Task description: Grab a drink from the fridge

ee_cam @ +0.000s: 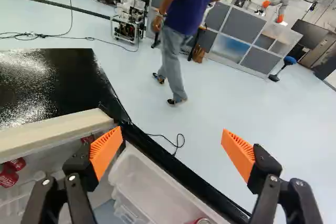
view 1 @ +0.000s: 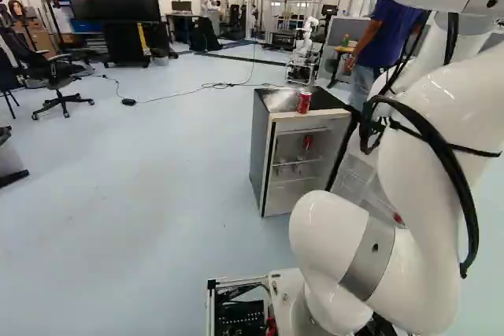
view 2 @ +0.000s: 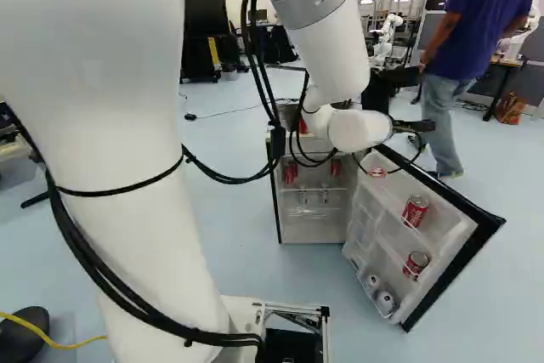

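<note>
My gripper (view 2: 415,127) is over the opened fridge door (view 2: 452,220) in the right base view. In the wrist view the gripper (ee_cam: 171,136) is open, its orange-padded fingers wide apart with nothing held. One finger overlaps the fridge's front top edge near the hinge. The fridge (view 1: 262,147) has a black top with a red can (view 1: 304,101) on it. Red cans (view 2: 291,172) stand on its upper shelf. The door's shelves hold an upper red can (view 2: 415,211), a lower red can (view 2: 416,264) and pale-topped drinks (view 2: 385,302).
A person (view 2: 459,48) in a purple shirt is beyond the fridge door. Another robot (view 1: 305,46) stands farther back. A thin cable (view 1: 189,93) crosses the floor, and an office chair (view 1: 57,76) is at the left of the left base view.
</note>
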You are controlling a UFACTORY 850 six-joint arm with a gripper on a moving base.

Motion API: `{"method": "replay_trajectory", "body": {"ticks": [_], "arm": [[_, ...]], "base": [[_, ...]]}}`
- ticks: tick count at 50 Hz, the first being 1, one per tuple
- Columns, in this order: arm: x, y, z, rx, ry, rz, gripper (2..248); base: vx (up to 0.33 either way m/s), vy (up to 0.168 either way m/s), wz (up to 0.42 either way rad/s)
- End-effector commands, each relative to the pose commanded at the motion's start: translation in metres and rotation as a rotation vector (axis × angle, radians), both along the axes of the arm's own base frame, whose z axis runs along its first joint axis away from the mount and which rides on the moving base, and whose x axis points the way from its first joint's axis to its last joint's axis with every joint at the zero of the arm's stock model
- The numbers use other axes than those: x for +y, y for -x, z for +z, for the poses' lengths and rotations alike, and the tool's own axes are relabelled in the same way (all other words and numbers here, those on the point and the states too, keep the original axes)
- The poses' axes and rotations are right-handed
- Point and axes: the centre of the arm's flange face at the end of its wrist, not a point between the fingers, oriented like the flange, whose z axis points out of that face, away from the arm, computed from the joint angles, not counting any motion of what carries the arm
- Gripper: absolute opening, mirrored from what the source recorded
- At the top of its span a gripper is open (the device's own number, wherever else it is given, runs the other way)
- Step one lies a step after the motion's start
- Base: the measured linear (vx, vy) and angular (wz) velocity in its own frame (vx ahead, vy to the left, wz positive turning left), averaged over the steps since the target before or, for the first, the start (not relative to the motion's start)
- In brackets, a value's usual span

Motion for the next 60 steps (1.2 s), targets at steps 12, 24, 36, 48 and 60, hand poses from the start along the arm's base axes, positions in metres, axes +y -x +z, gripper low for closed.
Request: {"method": "replay_trajectory", "body": {"ticks": [12, 24, 36, 48, 60], "arm": [[-0.019, 0.004, 0.006, 0.035, -0.030, -0.052, 247], [-0.039, 0.008, 0.013, 0.065, -0.063, -0.104, 247], [-0.057, 0.011, 0.020, 0.093, -0.099, -0.152, 247], [-0.077, 0.013, 0.017, 0.131, -0.149, -0.198, 247], [-0.098, 0.013, 0.010, 0.168, -0.205, -0.241, 247]], "base": [[0.000, 0.000, 0.000], [0.000, 0.000, 0.000], [0.000, 0.000, 0.000], [0.000, 0.000, 0.000], [0.000, 0.000, 0.000]]}}
